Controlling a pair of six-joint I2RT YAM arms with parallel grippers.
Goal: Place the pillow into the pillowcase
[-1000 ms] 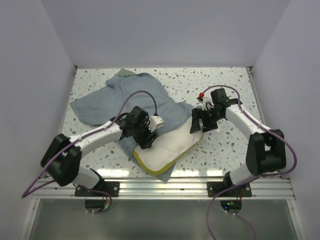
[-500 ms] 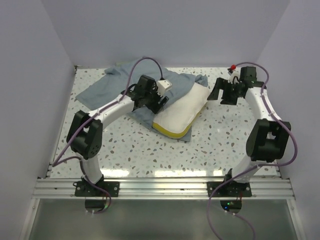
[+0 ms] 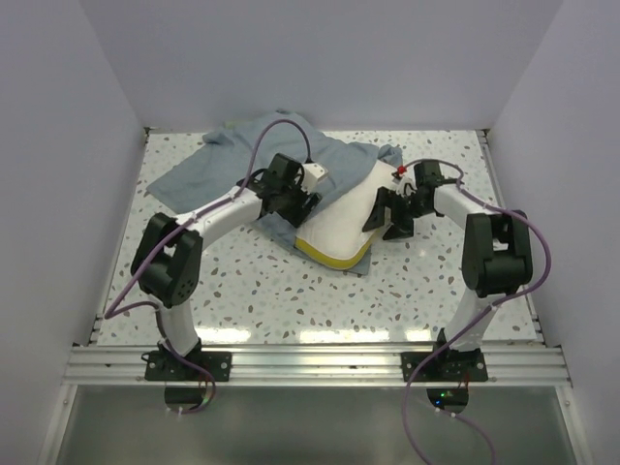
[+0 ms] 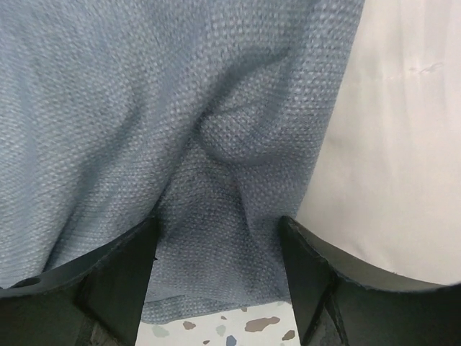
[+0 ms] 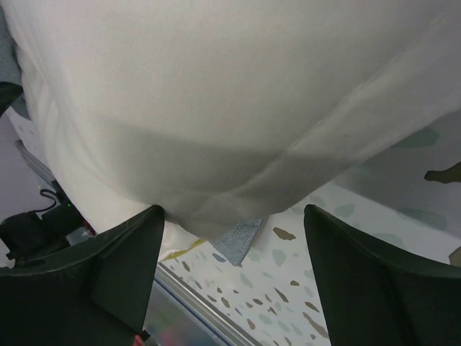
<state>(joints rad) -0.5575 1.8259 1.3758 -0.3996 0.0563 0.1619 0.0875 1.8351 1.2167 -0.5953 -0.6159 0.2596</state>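
Over the table [image 3: 252,281], top view: the pillow [image 3: 347,215] lies mid-table on a spread of the pillowcase [image 3: 228,165]. Grey cloth laps its left side and a strip shows under its yellow near edge. I read that as partly entered, most of it uncovered. My left gripper [image 3: 298,201] sits at the cloth's edge and my right gripper [image 3: 385,221] at the pillow's right side, probably one to hold the mouth and one to push.

Left wrist: fingers [image 4: 115,281] spread wide, with a pucker of grey-blue weave between them. They press on the cloth without clamping it. White pillow face just beside, on the right.

Right wrist: fingers [image 5: 374,288] wide apart and gripping nothing. The pillow's plump edge fills the span between them. A grey corner of the case peeks from beneath.
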